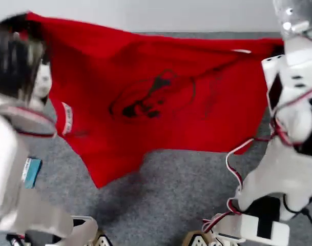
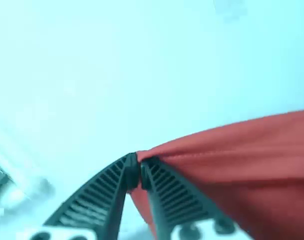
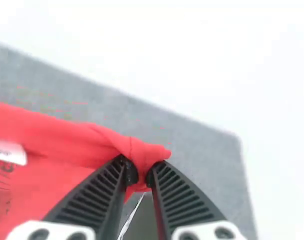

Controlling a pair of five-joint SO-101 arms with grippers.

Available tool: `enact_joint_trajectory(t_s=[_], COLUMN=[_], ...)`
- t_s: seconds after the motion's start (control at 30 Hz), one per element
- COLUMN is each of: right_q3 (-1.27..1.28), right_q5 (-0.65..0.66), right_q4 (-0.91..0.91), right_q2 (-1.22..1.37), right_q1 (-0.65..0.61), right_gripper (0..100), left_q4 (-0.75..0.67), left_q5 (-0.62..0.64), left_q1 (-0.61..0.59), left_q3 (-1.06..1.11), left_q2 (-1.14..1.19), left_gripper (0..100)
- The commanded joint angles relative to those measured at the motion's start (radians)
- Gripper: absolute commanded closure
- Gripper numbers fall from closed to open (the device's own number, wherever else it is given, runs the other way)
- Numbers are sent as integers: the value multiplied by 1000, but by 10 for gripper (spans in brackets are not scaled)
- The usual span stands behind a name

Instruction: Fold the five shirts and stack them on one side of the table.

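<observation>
The red shirt (image 1: 161, 97) hangs up in the air, pulled wide between the two tools. I think this is so the cloth can open out flat and smooth before it is laid down and folded. Its top edge runs almost straight from one tool to the other. The rest of the cloth drops down below them, and one corner hangs lowest, closer to the left tool's side. A black drawing (image 1: 150, 97) sits about halfway between the tools, and a small white tag (image 1: 67, 118) hangs below the left tool, a bit toward the right one. The left tool (image 2: 139, 172) is squeezed tight on a corner of the shirt. Its two black ribbed fingers (image 2: 102, 192) meet at the tips with red cloth pinched there, and the cloth spreads away from the tips toward the other arm. The right tool (image 3: 141, 172) is squeezed on a little bunch of red cloth too. Its tips are shut on the bunched cloth, and a small lump pokes out past them. Both holds look like small pinches right at the edge, so I think the cloth could slip out if it is pulled too hard. The gray counter (image 1: 186, 195) lies under both tools and under the hanging shirt, and I cannot tell if the lowest corner touches it. This shirt is not folded yet, so the job looks near its start
</observation>
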Motion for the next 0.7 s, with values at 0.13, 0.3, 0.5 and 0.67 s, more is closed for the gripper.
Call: enact_joint_trajectory(t_s=[0.13, 0.3, 0.5, 0.67], right_q3=[-84, -75, 118, 353], right_q5=[32, 97, 144, 169], right_q4=[39, 41, 41, 33], right_q2=[-87, -166, -311, -412], right_q1=[125, 183, 245, 243], right_gripper=[988, 988, 988, 988], left_q4=[49, 103, 103, 109], left_q5=[-192, -250, -250, -247], left_q1=[-14, -83, -161, -158], left_q3=[-255, -395, -478, -389], left_q2=[-23, -23, -34, -51], left_gripper=[995, 995, 995, 995])
